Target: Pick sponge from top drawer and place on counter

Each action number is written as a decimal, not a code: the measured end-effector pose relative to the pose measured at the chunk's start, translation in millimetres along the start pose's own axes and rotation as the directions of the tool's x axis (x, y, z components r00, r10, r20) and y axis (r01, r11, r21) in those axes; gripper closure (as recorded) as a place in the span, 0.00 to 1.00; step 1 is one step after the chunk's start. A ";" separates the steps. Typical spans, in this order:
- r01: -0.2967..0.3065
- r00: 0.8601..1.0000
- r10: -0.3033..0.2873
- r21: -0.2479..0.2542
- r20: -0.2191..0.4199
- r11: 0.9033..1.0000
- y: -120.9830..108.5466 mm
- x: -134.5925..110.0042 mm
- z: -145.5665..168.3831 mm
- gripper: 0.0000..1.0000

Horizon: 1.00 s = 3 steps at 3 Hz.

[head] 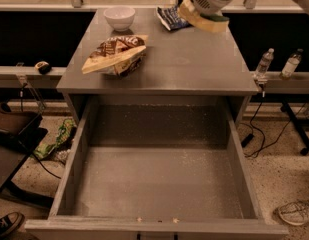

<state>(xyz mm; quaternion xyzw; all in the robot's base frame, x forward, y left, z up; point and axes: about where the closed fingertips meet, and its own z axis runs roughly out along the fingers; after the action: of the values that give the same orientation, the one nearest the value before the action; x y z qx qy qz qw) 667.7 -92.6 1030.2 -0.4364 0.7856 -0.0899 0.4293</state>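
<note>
Camera view is showing my gripper (198,5) clamping the sponge (208,22) over the counter's (194,64) far right part; its long axis is running left-right, counter lying straight below.

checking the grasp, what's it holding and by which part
The gripper, above the counter's back right, holds the sponge by its middle; the contact itself is hidden.

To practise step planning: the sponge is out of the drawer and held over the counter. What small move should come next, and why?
Probably lower the gripper a little and set the sponge on the counter. It holds the sponge over the counter's far right part, away from the top drawer, and bare surface shows beside the blue packet.
</note>
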 end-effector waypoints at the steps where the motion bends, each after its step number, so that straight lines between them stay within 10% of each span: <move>1: 0.002 0.998 0.000 -0.034 0.062 0.999 27.2 -22.4 69.6 1.00; 3: 0.017 1.000 -0.014 -0.184 0.020 0.983 138.4 -0.3 163.3 1.00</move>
<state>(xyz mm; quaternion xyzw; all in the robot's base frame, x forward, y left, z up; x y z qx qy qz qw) 706.6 29.2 858.5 -0.4811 0.7831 -0.0161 0.3939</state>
